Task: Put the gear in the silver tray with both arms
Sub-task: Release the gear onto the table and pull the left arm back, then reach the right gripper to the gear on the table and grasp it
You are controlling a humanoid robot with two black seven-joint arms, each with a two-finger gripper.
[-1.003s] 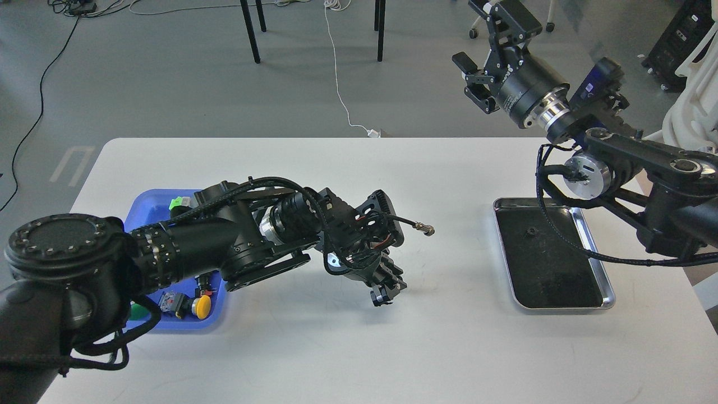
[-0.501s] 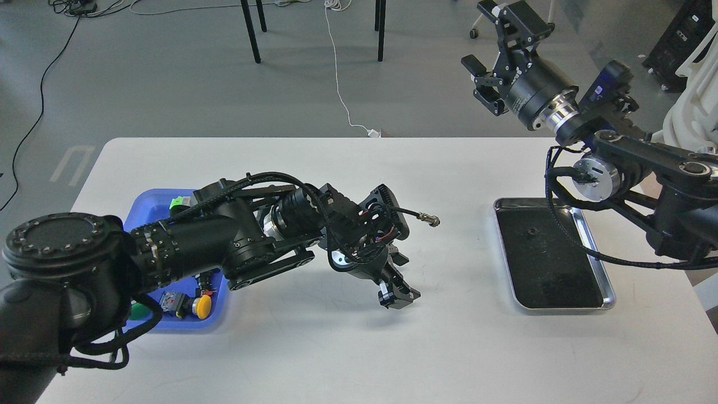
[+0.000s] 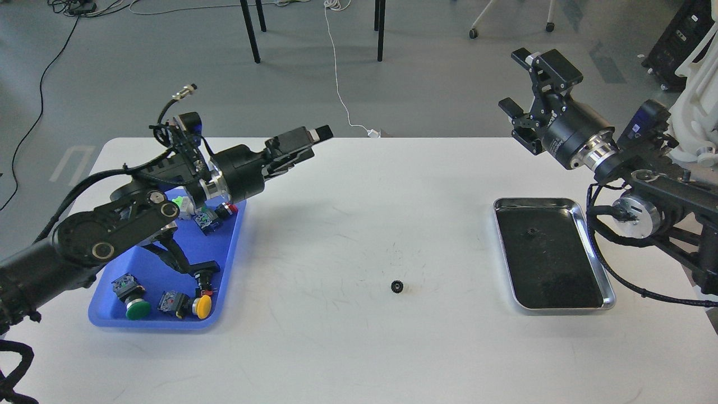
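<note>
A small black gear [image 3: 397, 287] lies on the white bench [image 3: 359, 348], in the open middle part, well apart from both arms and not held by anything. The silver tray [image 3: 607, 279] stands on the right side of the bench, and on its dark inner surface there is one small dark thing [image 3: 529, 232] near the far end; it is perhaps another gear, but it is too small to be sure. So I judge that the task is not finished: the gear on the bench is not yet in the tray. The left hand [image 3: 305, 141] hangs above the bench beside the blue tray [image 3: 224, 264] of push buttons, and its fingers look close together with nothing between them. The right hand [image 3: 524, 84] is raised above the far right edge of the bench, with the fingers spread wide and empty. What remains, in my view, is to pick up the gear and carry it over to the tray.
</note>
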